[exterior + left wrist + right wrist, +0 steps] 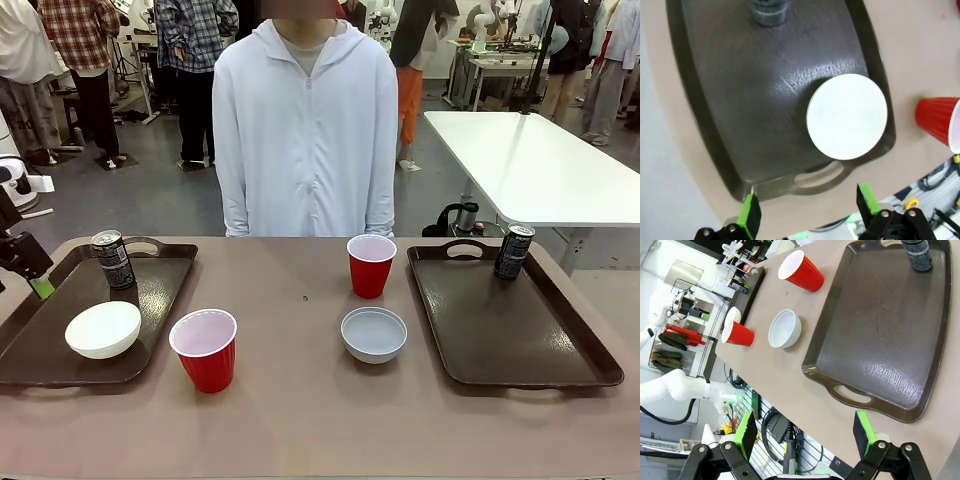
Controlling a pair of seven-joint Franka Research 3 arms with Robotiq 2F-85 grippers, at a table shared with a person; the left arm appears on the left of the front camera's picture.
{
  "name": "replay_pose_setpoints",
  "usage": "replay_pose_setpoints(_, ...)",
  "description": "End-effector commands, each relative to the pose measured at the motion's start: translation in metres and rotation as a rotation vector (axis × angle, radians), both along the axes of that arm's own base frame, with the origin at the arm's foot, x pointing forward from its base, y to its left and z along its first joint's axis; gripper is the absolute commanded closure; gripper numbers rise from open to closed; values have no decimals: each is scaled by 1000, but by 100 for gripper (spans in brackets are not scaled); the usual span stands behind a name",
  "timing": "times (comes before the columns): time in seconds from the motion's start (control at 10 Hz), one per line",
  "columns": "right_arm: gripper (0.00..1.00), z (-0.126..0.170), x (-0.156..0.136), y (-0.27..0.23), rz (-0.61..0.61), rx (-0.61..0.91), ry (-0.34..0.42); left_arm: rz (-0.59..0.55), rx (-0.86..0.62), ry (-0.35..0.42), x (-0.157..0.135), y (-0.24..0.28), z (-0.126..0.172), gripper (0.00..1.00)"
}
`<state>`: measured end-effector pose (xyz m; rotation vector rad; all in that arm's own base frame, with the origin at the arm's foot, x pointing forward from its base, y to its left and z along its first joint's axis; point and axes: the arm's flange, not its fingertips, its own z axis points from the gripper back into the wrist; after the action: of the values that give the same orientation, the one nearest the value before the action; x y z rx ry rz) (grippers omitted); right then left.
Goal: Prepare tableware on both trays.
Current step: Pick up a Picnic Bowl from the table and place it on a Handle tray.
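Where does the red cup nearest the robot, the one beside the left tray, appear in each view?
Front view: near red cup, lower left of centre, just right of the left tray.
Left wrist view: near red cup, at the right edge, past the left tray.
Right wrist view: near red cup, centre left, left of the pale grey-blue bowl.
Shared landmark: the left tray, which appears as a dark strip above the cup in the right wrist view.
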<state>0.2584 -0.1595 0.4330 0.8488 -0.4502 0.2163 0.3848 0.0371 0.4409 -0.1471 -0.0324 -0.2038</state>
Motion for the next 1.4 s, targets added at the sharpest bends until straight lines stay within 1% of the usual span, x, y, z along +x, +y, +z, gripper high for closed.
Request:
replay_pose_setpoints(0.0, 0, 0, 2, 0, 6, 20, -20, -8, -11, -2, 0, 0, 0, 0)
replay_pose_setpoints(0.3, 0, 0, 2, 0, 6, 20, -20, -8, -11, -2, 0, 0, 0, 0)
replay_pose_setpoints(0.4, 0, 0, 2, 0, 6, 20, -20, -1, -2, 0, 0, -1, 0, 2)
replay_pose_setpoints(0.5, 0, 0, 0, 0, 0, 0, 0, -115, -119, 19, 8, 16, -1, 0)
replay_pose_setpoints(0.6, 0, 26, -3, 7, 3, -27, -27, -195, -264, 14, 10, 31, 2, 0)
replay_pose_setpoints(0.7, 0, 50, -4, 22, 34, -60, -42, -275, -371, -15, 6, 44, 5, 0)
replay_pose_setpoints(0.8, 0, 72, 0, 37, 38, -89, -13, -317, -483, -22, 4, 63, 10, 0)
replay_pose_setpoints(0.9, 0, 94, 4, 55, 42, -125, 4, -324, -594, -35, 1, 88, 17, 0)
replay_pose_setpoints(1.0, 0, 114, 11, 79, 54, -160, 37, -330, -682, -44, -4, 119, 24, 0)
replay_pose_setpoints(1.1, 0, 124, 20, 102, 61, -207, 78, -307, -740, -71, -10, 148, 31, 0)
replay_pose_setpoints(1.2, 0, 128, 29, 125, 75, -246, 120, -237, -784, -105, -13, 180, 37, 0)
replay_pose_setpoints(1.3, 0, 129, 39, 149, 83, -302, 146, -139, -834, -121, -15, 211, 38, 0)
